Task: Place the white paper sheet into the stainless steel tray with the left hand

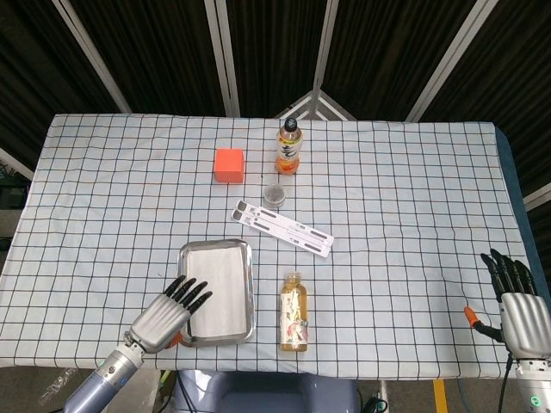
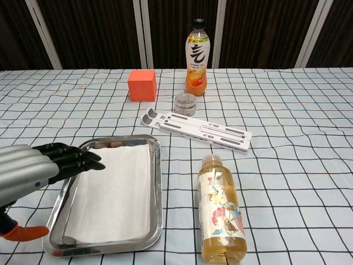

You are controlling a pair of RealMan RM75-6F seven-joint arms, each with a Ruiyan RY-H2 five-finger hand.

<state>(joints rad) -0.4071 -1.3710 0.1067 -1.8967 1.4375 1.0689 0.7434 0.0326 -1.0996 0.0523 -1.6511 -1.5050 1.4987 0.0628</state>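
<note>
The head view looks steeply down from high over the whole checked-cloth counter [image 1: 387, 206]. The chest view sits low and near, facing 12 o'clock. Both share the stainless steel tray [image 1: 250, 284] [image 2: 157, 190].

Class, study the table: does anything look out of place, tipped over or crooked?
One thing stands out: the tea bottle beside the tray lies on its side, while the orange drink bottle at the back stands upright. The paper sheet lies flat in the tray, with the left hand open beside it.
</note>
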